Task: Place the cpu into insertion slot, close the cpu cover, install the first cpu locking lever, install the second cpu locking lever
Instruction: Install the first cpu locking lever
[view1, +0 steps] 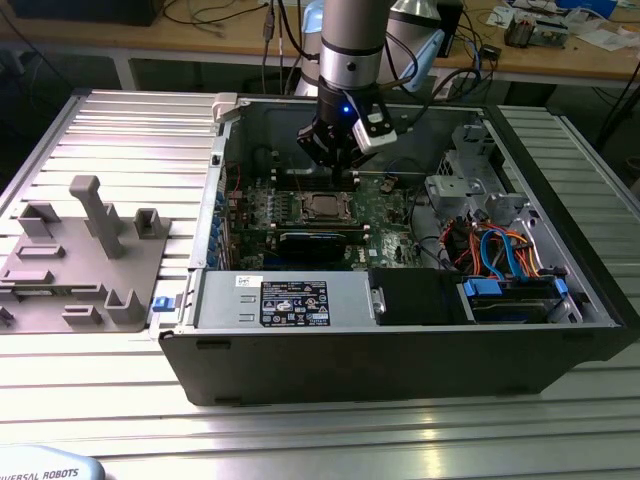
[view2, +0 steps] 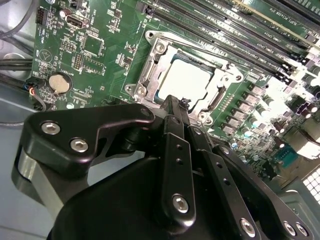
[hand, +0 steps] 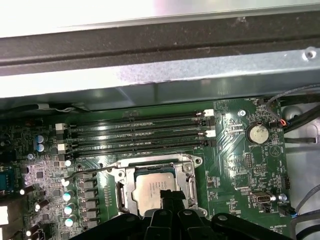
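Observation:
The cpu (view1: 322, 206) lies flat in the insertion slot on the green motherboard (view1: 385, 205), its silver top facing up in both wrist views (view2: 186, 79) (hand: 149, 187). The silvery cpu cover (view2: 149, 59) (hand: 131, 175) lies down around it, so the chip shows through its window. A thin wire lever (hand: 92, 170) runs out from one corner of the socket. My gripper (view1: 338, 168) hangs just above the socket's edge, and its black fingertips (view2: 172, 102) (hand: 167, 194) are pressed together with nothing between them.
Long black memory slots (hand: 135, 132) run beside the socket, and a coin battery (view2: 59, 83) sits further off. The case holds a silver-grey power supply (view1: 290, 300) and a drive bay with blue and orange cables (view1: 500, 250). A grey fixture (view1: 90, 250) stands at the exterior view's left.

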